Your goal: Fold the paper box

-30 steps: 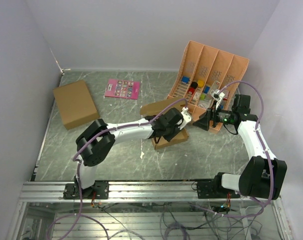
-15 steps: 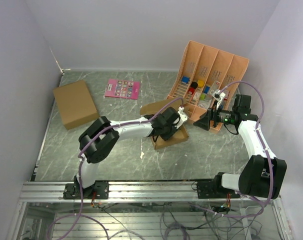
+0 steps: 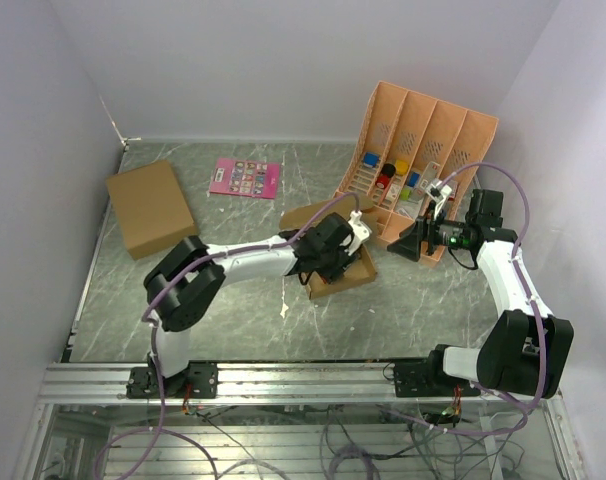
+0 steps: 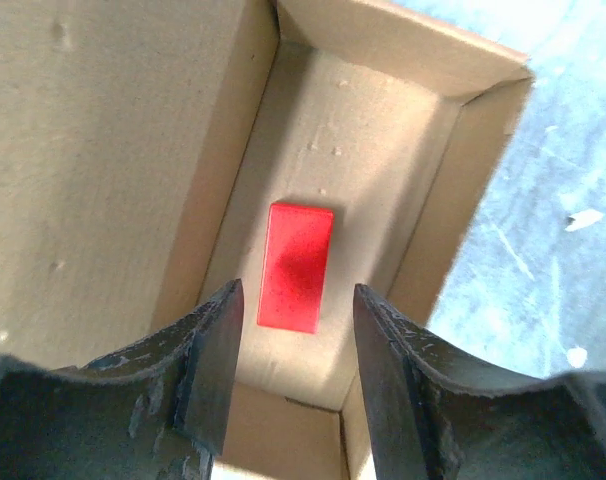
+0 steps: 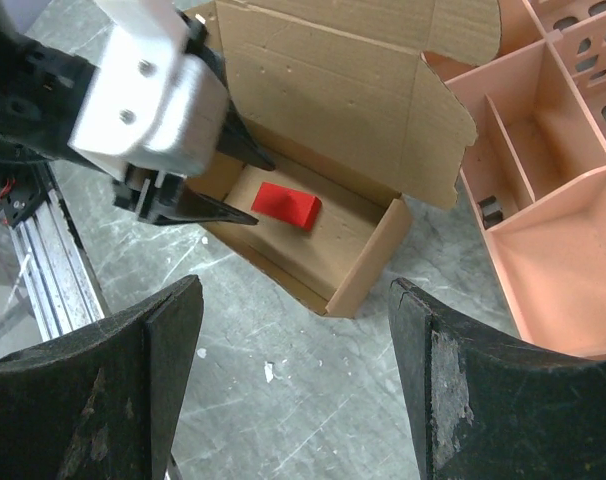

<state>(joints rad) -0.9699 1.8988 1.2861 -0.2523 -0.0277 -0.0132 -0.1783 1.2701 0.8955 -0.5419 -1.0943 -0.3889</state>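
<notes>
The paper box (image 3: 351, 277) is a small brown carton lying open on the table, its lid flap (image 3: 308, 215) folded back. A red block (image 4: 296, 265) lies on its floor and also shows in the right wrist view (image 5: 286, 206). My left gripper (image 3: 328, 265) is open and empty, hovering just above the box's open top with its fingers (image 4: 208, 370) either side of the red block. It shows in the right wrist view too (image 5: 248, 190). My right gripper (image 3: 408, 240) is open and empty, held to the right of the box, looking down on the box's near corner (image 5: 368, 275).
A larger brown cardboard box (image 3: 150, 207) lies at the far left. A pink card (image 3: 245, 177) lies at the back. An orange slotted organiser (image 3: 418, 165) with small coloured items stands right of the paper box, close to my right gripper. A white scrap (image 3: 284, 310) lies on the table.
My left gripper has shifted slightly back and to the left over the open box, and its arm has swung a little. The right arm has not moved.
</notes>
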